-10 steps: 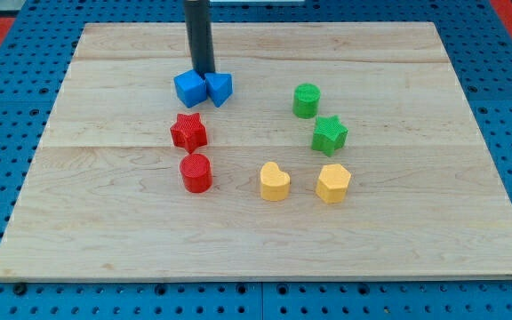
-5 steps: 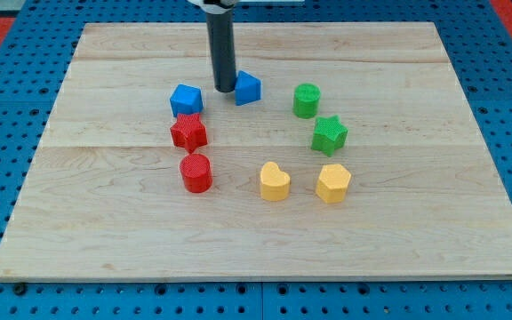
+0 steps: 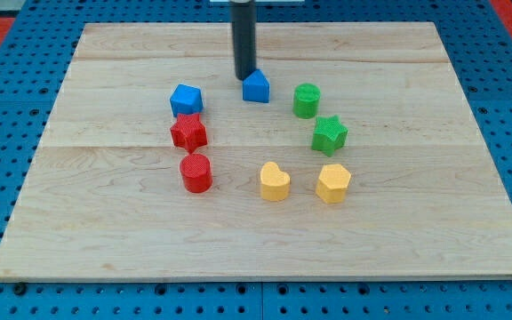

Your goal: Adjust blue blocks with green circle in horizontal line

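My tip (image 3: 243, 77) sits at the upper left edge of a small blue wedge-shaped block (image 3: 256, 87), touching or nearly touching it. A second blue block (image 3: 186, 99), a chunky cube-like shape, lies further to the view's left, just above the red star (image 3: 188, 132). The green circle (image 3: 307, 100) stands to the right of the wedge block, slightly lower in the view. The three lie in a rough row, the wedge block a little higher than the other two.
A green star (image 3: 330, 134) lies below the green circle. A red cylinder (image 3: 196, 172) lies below the red star. A yellow heart (image 3: 275, 181) and a yellow hexagon-like block (image 3: 333, 183) lie lower right. The wooden board (image 3: 105, 231) rests on a blue pegboard.
My tip moved right, splitting the two blue blocks. The wedge block slid right toward the green circle. The other blue block was left by the red star.
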`<state>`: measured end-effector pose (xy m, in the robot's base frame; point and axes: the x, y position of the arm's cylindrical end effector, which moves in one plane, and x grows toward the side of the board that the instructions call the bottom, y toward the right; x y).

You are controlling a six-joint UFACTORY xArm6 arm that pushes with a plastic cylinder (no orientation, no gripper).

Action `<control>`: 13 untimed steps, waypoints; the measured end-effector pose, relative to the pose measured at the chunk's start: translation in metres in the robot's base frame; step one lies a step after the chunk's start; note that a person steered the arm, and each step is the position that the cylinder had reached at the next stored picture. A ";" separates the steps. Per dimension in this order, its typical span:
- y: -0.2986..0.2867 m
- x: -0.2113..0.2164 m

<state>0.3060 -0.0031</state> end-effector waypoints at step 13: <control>0.079 0.065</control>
<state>0.3712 0.0762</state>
